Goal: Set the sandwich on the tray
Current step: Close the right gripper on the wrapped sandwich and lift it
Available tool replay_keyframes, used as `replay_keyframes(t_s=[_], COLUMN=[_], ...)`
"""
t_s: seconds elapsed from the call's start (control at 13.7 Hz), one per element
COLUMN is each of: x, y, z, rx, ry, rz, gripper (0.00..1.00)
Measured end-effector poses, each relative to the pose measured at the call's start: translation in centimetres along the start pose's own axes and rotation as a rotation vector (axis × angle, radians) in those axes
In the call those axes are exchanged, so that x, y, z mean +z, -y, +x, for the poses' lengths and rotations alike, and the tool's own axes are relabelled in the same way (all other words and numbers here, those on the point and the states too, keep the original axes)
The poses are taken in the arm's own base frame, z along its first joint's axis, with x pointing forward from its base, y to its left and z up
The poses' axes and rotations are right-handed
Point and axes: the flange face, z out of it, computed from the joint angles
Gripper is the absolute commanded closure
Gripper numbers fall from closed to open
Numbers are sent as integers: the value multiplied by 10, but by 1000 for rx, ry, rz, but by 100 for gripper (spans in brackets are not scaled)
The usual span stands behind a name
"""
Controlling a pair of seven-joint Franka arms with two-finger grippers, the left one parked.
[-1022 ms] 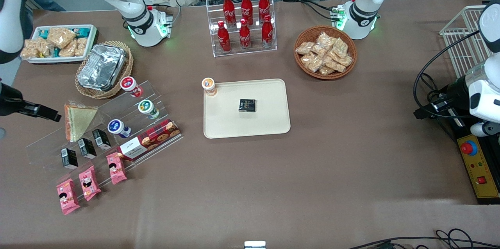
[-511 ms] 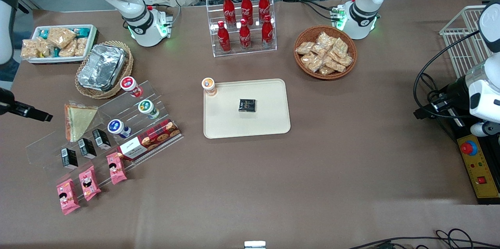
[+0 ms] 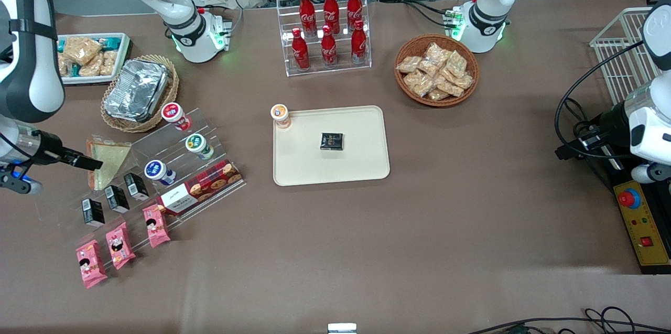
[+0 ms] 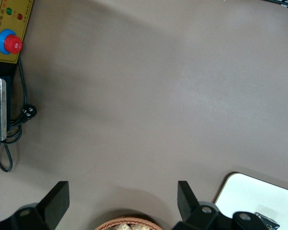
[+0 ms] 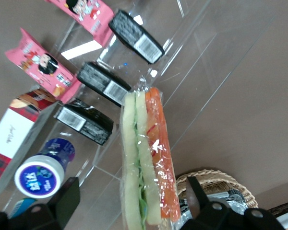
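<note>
The sandwich, a wrapped wedge with pale bread and orange and green filling, lies on the top step of a clear acrylic stand at the working arm's end of the table. My right gripper is above it, its dark finger not yet reaching the sandwich's edge. In the right wrist view the sandwich stands edge-on between the gripper's open fingers, with a gap on each side. The cream tray lies at the table's middle, holding a small black packet and an orange-capped cup at one corner.
The acrylic stand also carries capped cups, black boxes, a tartan cookie box and pink packets. A foil container in a wicker basket lies just farther from the camera. A cola rack and a snack basket stand farther back.
The right arm drew away from the sandwich, then swung back in; its finger is now above the sandwich. The sandwich and tray have not moved.
</note>
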Motion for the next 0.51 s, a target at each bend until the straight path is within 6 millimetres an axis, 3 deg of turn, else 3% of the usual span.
replay_keyframes(t_s=[0.51], x=[39], y=[-9], z=[-5], rx=[13], ry=[4], rz=[1], gripper=[2])
